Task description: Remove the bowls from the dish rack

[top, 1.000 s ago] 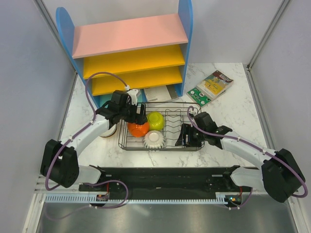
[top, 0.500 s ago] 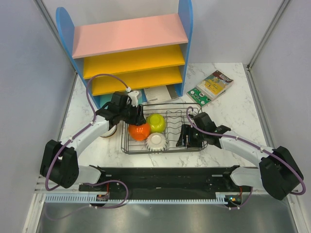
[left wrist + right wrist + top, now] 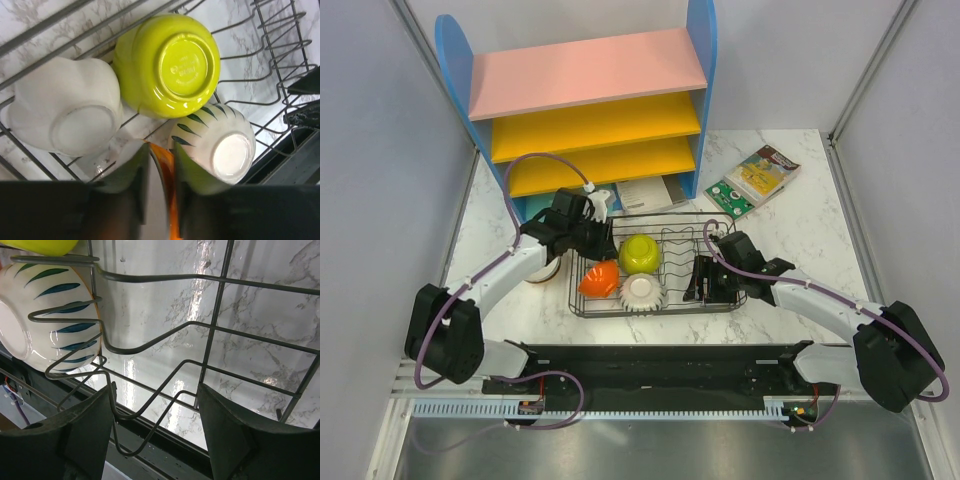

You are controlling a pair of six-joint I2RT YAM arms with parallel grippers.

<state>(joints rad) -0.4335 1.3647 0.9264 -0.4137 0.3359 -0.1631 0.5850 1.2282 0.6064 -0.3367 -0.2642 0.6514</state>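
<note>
I think the step in hand is taking out the orange bowl (image 3: 599, 278). It sits tipped on its side at the left end of the dish rack (image 3: 672, 262). The left gripper (image 3: 160, 150) is narrow, with its two fingers either side of the bowl's rim, not yet closed on it.

Once gripped, the bowl needs to go straight up, high enough to clear the wires. Then it can go over to the table.

The right gripper (image 3: 154, 395) is wide and holds nothing. It stands over the wires at the rack's right end (maybe to stop the rack from sliding).

I count five bowls:
- **In the rack (four):** the orange one, one yellow-green bowl (image 3: 640, 253), one plain white bowl and one white bowl with green stripes (image 3: 641, 290).
- **Beside the rack (one):** a plain white bowl (image 3: 65, 107) at its left side, which looks to be out on the table.

There is one rack and two arms.
</note>
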